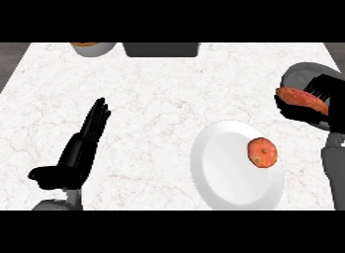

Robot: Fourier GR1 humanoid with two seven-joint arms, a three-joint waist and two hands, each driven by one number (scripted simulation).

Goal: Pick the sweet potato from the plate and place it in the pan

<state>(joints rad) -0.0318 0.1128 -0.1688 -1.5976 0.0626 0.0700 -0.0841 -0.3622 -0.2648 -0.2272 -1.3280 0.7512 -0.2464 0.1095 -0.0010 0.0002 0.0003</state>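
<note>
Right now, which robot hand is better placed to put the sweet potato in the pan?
The right robot hand: it already holds the sweet potato over the pan. The left robot hand rests open, at the near left of the counter.

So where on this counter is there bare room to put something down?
The widest bare patch is the counter middle, bordered by the left hand, the white plate and the dark container at the far edge. It is crowded at the right: the right hand holds a sweet potato over the pan, with an orange item on the plate.

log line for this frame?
right hand: shut on sweet potato, over pan | left hand: open, resting | plate: orange item
</note>
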